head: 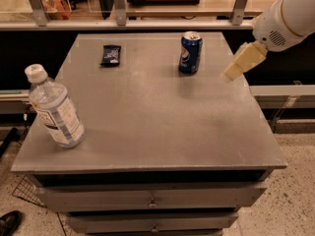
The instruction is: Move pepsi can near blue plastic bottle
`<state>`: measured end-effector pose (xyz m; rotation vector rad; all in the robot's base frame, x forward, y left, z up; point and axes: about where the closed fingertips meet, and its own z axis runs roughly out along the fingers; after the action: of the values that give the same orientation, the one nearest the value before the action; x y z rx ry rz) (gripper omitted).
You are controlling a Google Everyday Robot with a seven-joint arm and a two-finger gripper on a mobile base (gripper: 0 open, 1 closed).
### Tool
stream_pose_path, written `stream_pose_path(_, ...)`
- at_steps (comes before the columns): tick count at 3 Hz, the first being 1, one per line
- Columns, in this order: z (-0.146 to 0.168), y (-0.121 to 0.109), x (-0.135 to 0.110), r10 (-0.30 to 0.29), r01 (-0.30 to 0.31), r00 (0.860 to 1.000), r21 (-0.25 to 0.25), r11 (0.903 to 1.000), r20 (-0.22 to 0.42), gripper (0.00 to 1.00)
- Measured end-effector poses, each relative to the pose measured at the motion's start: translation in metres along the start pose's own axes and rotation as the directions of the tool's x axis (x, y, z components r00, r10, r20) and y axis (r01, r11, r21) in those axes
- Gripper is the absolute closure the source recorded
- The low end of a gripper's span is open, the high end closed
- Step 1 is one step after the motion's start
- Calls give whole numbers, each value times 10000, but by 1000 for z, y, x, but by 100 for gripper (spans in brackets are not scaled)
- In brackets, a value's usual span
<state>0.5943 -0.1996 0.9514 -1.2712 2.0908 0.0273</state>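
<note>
The pepsi can [190,52] stands upright at the back right of the grey tabletop [147,107]. The blue plastic bottle [54,108] with a white cap stands at the front left of the table, far from the can. My gripper [242,62] is a cream-coloured piece at the end of the white arm, hovering above the table's right edge, a short way right of the can and not touching it.
A flat dark blue snack wrapper [110,54] lies at the back left of the table. Behind the table runs a counter with metal posts [118,6]. Drawers [152,200] sit under the tabletop. A wire basket [29,193] is on the floor at left.
</note>
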Motion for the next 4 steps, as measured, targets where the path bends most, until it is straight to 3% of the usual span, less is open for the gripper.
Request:
stream_pose_path(1,35,-20,-12,783,-802,9865,76,9968,1440,0)
stream_pose_path(2,77,-37,-31,1697,-1711,9362,-226,9850,3079,0)
stream_pose_path(3,107,-38,-49,2348,-2252,8856,-718,9717,4007,0)
stream_pose_path(4,143,-35,-62,3074,-2781,8256,-1328,9513,4731,0)
